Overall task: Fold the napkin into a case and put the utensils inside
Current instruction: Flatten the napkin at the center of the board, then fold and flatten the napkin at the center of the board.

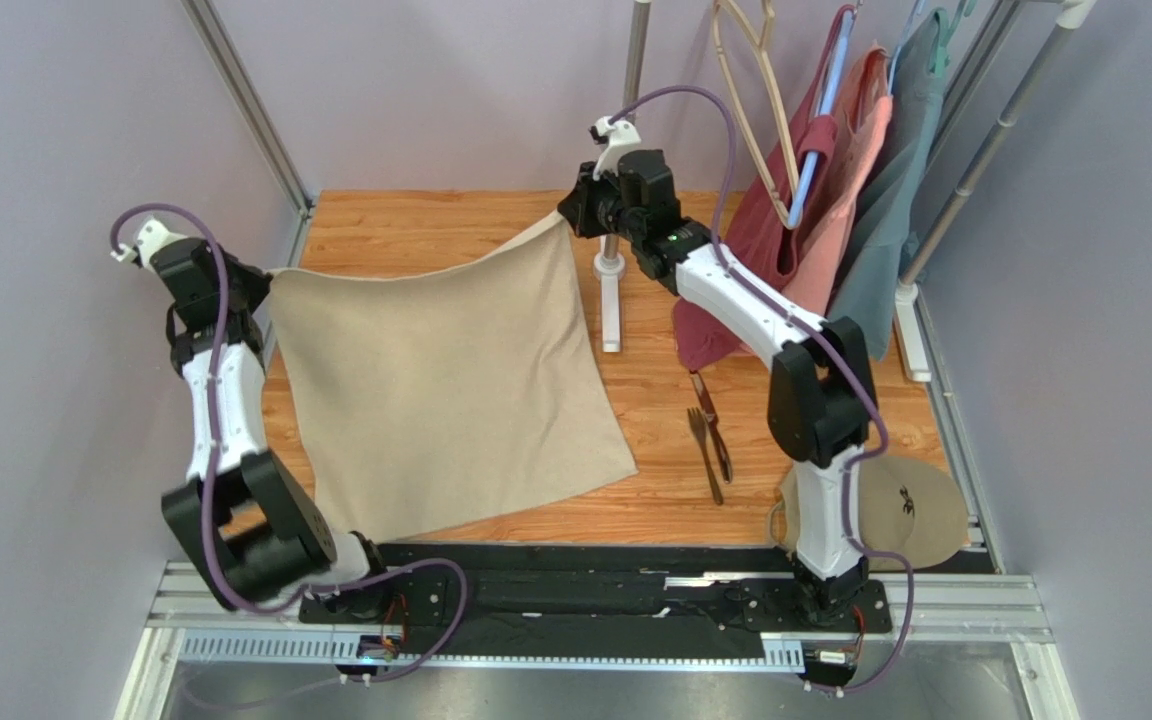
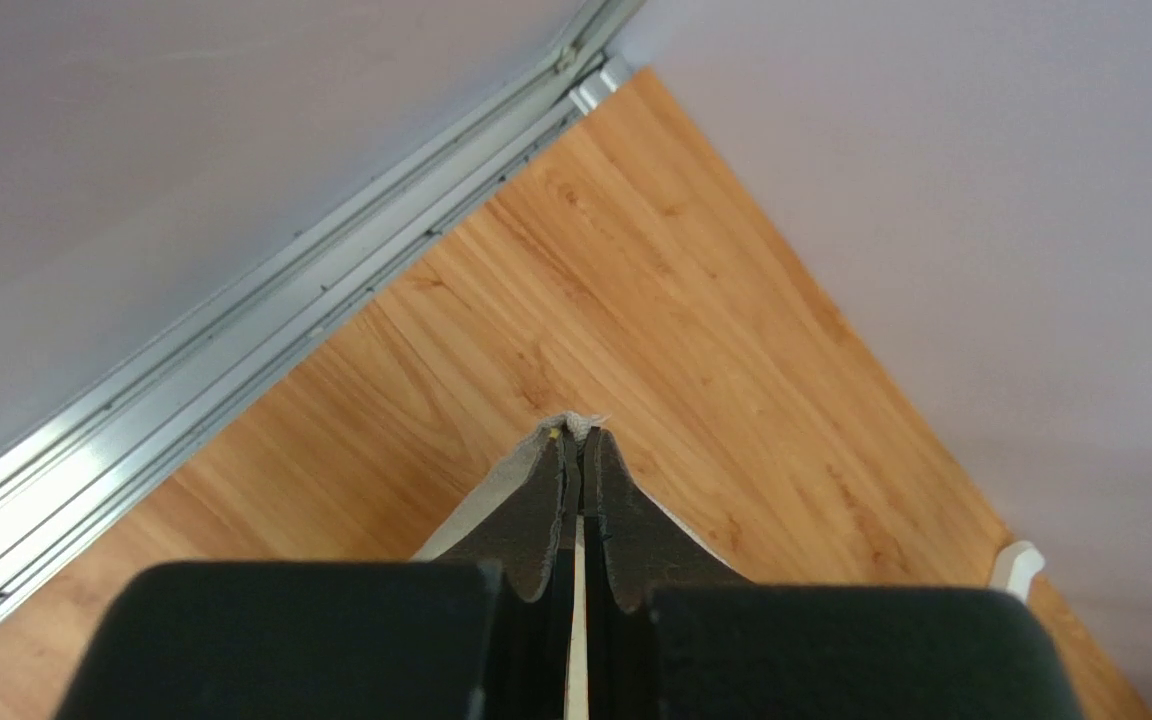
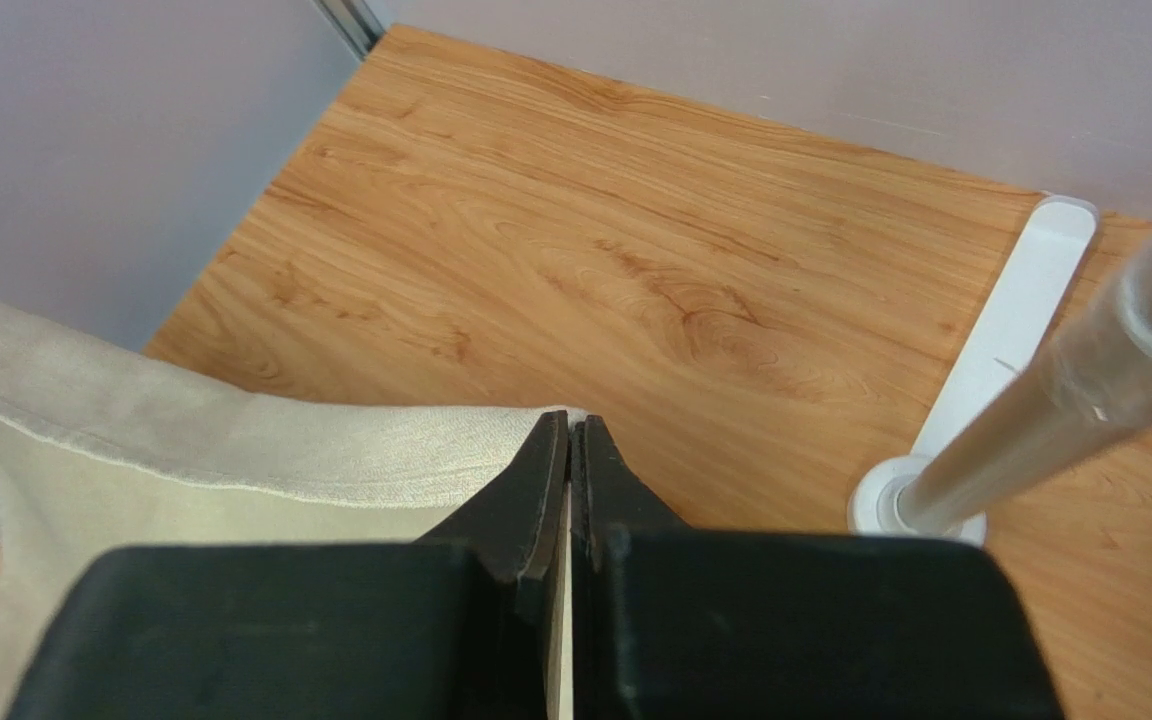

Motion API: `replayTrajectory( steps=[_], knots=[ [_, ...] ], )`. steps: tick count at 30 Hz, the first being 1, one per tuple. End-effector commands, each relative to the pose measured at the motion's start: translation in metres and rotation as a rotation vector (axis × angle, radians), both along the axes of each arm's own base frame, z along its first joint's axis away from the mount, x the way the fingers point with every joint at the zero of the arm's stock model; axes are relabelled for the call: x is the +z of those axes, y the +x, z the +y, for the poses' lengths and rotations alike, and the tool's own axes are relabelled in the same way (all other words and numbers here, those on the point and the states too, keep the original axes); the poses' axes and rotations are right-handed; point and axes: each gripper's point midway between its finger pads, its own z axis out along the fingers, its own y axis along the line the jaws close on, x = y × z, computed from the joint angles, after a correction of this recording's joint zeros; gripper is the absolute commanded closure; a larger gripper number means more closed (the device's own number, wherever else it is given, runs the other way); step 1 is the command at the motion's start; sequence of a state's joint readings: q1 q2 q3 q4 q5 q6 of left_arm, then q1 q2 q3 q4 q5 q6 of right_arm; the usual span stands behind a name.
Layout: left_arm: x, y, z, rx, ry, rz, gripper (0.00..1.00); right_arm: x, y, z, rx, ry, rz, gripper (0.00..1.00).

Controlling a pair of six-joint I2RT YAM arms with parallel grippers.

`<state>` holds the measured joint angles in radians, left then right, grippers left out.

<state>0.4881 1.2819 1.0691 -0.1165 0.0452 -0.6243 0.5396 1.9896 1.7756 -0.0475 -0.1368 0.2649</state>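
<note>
We hold the napkin (image 1: 440,390) by its 2 far corners, left gripper (image 1: 270,276) and right gripper (image 1: 564,219) each pinching cloth, probably to spread it for folding. The utensils (image 1: 710,435) lie just right of the napkin.

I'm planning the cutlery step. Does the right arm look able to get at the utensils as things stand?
Probably not yet: the right gripper is shut on a corner of the napkin. The utensils lie uncovered beside that arm, so once it lets go the way looks free.
</note>
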Motion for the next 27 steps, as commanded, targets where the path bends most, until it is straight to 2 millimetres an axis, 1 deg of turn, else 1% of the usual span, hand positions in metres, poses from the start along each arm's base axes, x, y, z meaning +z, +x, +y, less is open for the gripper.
replayTrajectory(
  steps=[1,2,3,4,5,6,7,8,9,10,11,13,14,15,16,17,18,19,20,21,22,23,24,26,27],
  knots=[
    [0.005,0.053,0.009,-0.076,0.035,-0.111,1.0,0.043,0.034,0.017,0.018,0.081,-0.149,1.0],
    [-0.001,0.059,0.012,-0.078,0.026,-0.105,1.0,0.034,0.044,0.022,0.022,0.083,-0.142,1.0],
    [-0.01,0.069,0.015,-0.083,0.014,-0.084,1.0,0.028,0.048,0.025,0.022,0.081,-0.132,1.0],
    [-0.014,0.075,0.016,-0.09,-0.001,-0.077,1.0,0.026,0.052,0.027,0.023,0.08,-0.128,1.0],
    [-0.019,0.08,0.015,-0.11,-0.015,-0.067,1.0,0.011,0.056,0.029,0.023,0.065,-0.104,1.0],
    [-0.028,0.088,0.018,-0.117,-0.032,-0.033,1.0,0.017,0.058,0.03,0.023,0.072,-0.111,1.0],
    [-0.032,0.091,0.017,-0.132,-0.042,-0.024,1.0,0.016,0.059,0.031,0.023,0.073,-0.111,1.0],
    [-0.035,0.094,0.016,-0.143,-0.05,-0.015,1.0,0.005,0.059,0.031,0.022,0.056,-0.076,1.0],
    [-0.044,0.092,0.016,-0.14,-0.068,0.02,1.0,0.005,0.058,0.031,0.03,0.054,-0.072,1.0],
    [-0.043,0.092,0.015,-0.139,-0.082,0.018,1.0,0.004,0.056,0.03,0.029,0.047,-0.064,1.0],
    [-0.051,0.089,0.011,-0.141,-0.113,0.049,1.0,-0.002,0.053,0.028,0.025,0.037,-0.043,1.0],
    [-0.06,0.076,0.0,-0.158,-0.169,0.116,1.0,-0.005,0.049,0.022,0.005,0.016,-0.005,1.0],
    [-0.063,0.07,-0.007,-0.169,-0.196,0.136,1.0,-0.017,0.043,0.017,-0.004,-0.009,0.053,1.0],
    [-0.07,0.051,-0.015,-0.157,-0.241,0.204,1.0,-0.008,0.033,0.015,0.003,0.006,0.067,1.0],
    [-0.074,0.041,-0.021,-0.149,-0.268,0.233,1.0,-0.028,0.022,0.011,0.006,-0.012,0.128,1.0],
    [-0.078,0.03,-0.026,-0.143,-0.291,0.263,1.0,-0.033,0.014,0.007,0.004,-0.012,0.161,1.0],
    [-0.087,0.009,-0.037,-0.13,-0.332,0.323,1.0,-0.04,0.003,0.005,0.016,-0.006,0.201,1.0],
    [-0.092,-0.003,-0.042,-0.115,-0.362,0.355,1.0,-0.027,-0.01,0.002,0.022,0.024,0.218,1.0],
    [-0.098,-0.013,-0.047,-0.115,-0.379,0.387,1.0,-0.052,-0.026,-0.002,0.03,0.004,0.293,1.0],
    [-0.109,-0.03,-0.057,-0.117,-0.408,0.437,1.0,-0.052,-0.037,-0.003,0.045,0.011,0.318,1.0],
    [-0.113,-0.039,-0.063,-0.124,-0.422,0.46,1.0,-0.054,-0.045,-0.006,0.046,0.021,0.347,1.0],
    [-0.117,-0.047,-0.07,-0.135,-0.445,0.481,1.0,-0.059,-0.061,-0.012,0.057,0.008,0.381,1.0],
    [-0.124,-0.06,-0.078,-0.144,-0.461,0.513,1.0,-0.061,-0.071,-0.013,0.079,0.004,0.401,1.0],
    [-0.134,-0.077,-0.077,-0.09,-0.466,0.555,1.0,-0.07,-0.089,-0.024,0.069,-0.023,0.449,1.0],
    [-0.141,-0.092,-0.08,-0.06,-0.48,0.591,1.0,-0.074,-0.096,-0.026,0.08,-0.031,0.468,1.0]
  ],
)
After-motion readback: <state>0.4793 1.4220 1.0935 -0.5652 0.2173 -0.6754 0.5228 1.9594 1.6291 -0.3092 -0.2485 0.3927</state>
